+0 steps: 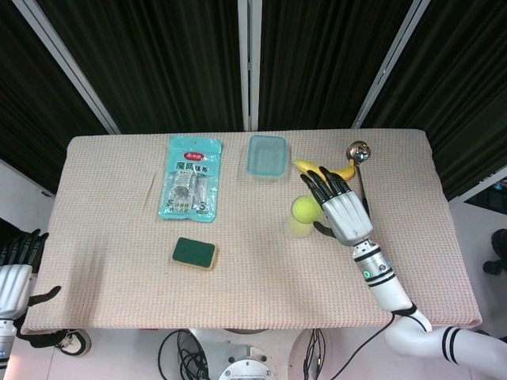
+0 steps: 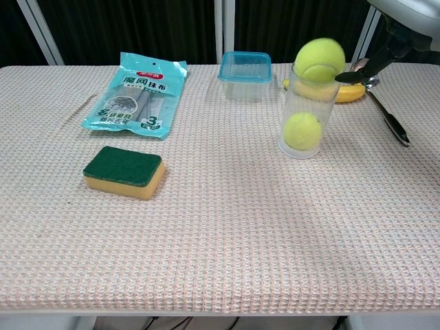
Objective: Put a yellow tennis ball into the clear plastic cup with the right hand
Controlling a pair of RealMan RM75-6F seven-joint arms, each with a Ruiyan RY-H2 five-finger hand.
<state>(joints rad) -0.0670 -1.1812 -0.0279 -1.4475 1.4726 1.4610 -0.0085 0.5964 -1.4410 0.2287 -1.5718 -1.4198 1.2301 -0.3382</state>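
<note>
Tabletop (image 1: pixel 119 245): covered with a beige woven cloth; carries all items.
Right hand (image 1: pixel 341 210): at 3 o'clock of the clear plastic cup (image 2: pixel 304 113), fingers (image 1: pixel 321 184) spread, holding nothing.
Left hand (image 1: pixel 14 269): off the tabletop's 8 o'clock corner, fingers apart.
Clear plastic cup: upright, one ball at its bottom.
Yellow tennis ball (image 2: pixel 320 60): at the cup rim, top protruding.
Sponge (image 2: pixel 124 172): at 8 o'clock of the cup, well apart.
</note>
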